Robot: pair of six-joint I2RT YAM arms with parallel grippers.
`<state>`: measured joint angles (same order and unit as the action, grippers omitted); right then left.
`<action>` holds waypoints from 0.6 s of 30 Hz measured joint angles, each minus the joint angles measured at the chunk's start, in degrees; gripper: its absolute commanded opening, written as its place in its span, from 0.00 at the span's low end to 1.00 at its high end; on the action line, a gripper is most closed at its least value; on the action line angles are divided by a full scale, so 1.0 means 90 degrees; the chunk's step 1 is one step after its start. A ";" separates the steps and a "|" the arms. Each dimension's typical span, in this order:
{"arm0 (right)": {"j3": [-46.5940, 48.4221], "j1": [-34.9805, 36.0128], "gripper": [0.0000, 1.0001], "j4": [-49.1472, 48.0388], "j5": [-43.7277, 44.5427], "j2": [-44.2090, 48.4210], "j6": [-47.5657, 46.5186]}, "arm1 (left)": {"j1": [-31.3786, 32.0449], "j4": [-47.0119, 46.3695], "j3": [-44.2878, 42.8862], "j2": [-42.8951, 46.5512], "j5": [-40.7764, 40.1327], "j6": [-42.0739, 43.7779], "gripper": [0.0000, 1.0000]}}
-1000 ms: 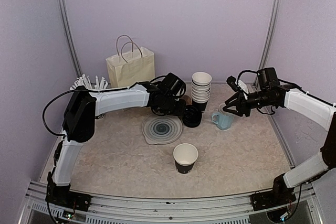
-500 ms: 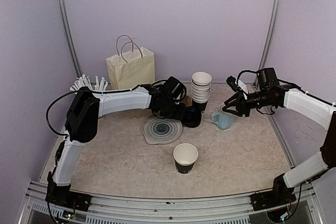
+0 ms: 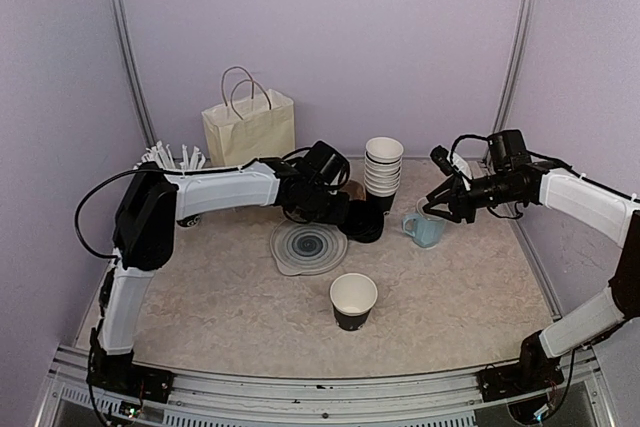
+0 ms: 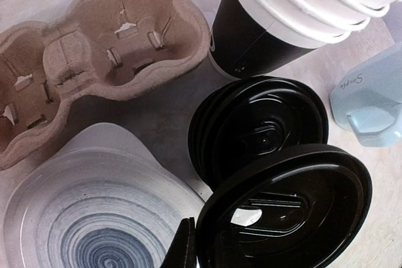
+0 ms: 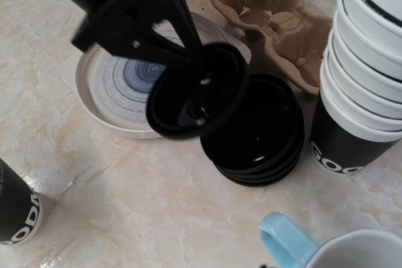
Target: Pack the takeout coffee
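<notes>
Tabletop [image 3: 450, 287] of beige marbling, lilac walls [image 3: 330, 37]; left fingers [image 5: 179, 26] pinch black lid [image 5: 198, 89], right fingers [image 3: 434, 206] are part open and empty.

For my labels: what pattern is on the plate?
The plate has blue-grey spiral rings on white; clearest in the left wrist view.

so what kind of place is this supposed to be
Likely a lab test cell staged as a takeaway coffee counter: stacked paper cups, a pile of lids, a pulp cup carrier and a paper bag.
</notes>
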<state>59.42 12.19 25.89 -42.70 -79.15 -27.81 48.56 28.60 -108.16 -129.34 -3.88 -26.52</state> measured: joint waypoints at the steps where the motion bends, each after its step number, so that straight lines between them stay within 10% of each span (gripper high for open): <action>1: 0.0015 0.0000 0.40 0.0024 0.0000 -0.0002 0.0000 | 0.0000 -0.0024 0.0083 0.0100 0.0002 0.0029 0.03; 9: 0.1192 0.0000 0.78 0.0437 -0.0483 -0.0333 0.0495 | -0.0027 -0.1600 0.1923 0.1821 0.0656 0.0797 0.06; 18: 0.1889 0.0061 0.95 0.0083 -0.2841 -0.1078 0.2278 | -0.0022 -0.4772 0.3524 0.3123 0.2040 0.0826 0.07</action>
<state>76.42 12.73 26.63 -68.27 -88.86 -7.31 48.36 -14.35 -76.44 -101.23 14.48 -19.09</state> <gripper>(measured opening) 0.902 0.073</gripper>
